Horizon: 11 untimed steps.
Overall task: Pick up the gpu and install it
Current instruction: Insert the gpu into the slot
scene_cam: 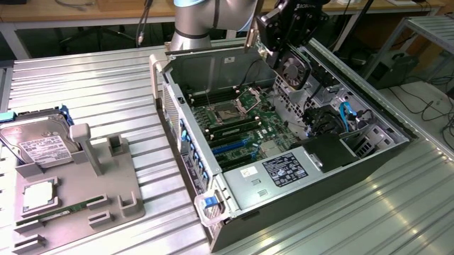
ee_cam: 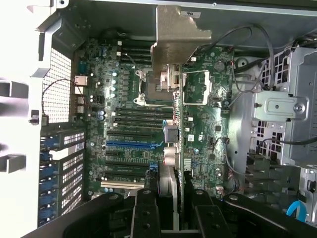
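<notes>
The gpu point(scene_cam: 293, 70) hangs above the open computer case point(scene_cam: 186, 159), a dark card with a round fan and a silver end bracket. My gripper point(scene_cam: 289, 33) is shut on its upper edge. In the wrist view the gpu point(ee_cam: 174, 144) runs edge-on away from my gripper point(ee_cam: 173, 214), with its silver bracket point(ee_cam: 179, 42) at the far end. The two black fingers point(ee_cam: 144, 210) press on either side of the card. Below it lies the green motherboard point(ee_cam: 124, 124), with its blue expansion slot point(ee_cam: 132, 145) off to one side of the card's edge.
On the exterior view's left a grey parts holder point(scene_cam: 106, 191) carries a silver hard drive point(scene_cam: 37, 142), a square chip point(scene_cam: 39, 194) and a green memory stick point(scene_cam: 62, 212). Inside the case are the drive cage point(ee_cam: 282, 114), blue cables point(scene_cam: 346, 114) and a black shroud point(scene_cam: 330, 151).
</notes>
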Each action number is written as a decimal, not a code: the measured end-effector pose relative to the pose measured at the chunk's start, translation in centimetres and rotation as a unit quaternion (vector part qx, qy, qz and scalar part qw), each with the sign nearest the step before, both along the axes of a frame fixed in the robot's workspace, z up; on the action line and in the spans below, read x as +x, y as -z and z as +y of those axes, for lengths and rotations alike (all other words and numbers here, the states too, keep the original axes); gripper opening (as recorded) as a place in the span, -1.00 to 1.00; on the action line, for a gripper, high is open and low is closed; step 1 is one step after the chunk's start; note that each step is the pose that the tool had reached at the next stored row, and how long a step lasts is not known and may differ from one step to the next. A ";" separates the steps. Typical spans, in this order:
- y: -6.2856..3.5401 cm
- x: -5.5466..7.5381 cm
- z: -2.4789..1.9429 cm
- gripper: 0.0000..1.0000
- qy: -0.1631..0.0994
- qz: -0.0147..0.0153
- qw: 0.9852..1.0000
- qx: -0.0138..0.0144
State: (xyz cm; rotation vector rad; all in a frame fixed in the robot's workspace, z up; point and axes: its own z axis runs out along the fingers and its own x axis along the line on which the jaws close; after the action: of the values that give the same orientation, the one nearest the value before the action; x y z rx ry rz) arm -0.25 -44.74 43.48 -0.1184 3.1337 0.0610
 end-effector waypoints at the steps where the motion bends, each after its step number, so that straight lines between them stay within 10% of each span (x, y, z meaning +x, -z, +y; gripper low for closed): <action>1: 0.00 0.0 0.00 -0.43 -0.004 0.000 1.000 0.000; 11: 0.00 0.0 0.00 -0.43 -0.036 0.000 0.999 0.000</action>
State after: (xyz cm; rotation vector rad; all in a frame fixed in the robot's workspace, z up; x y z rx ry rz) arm -0.26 -44.74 43.48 -0.2298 3.1288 0.0614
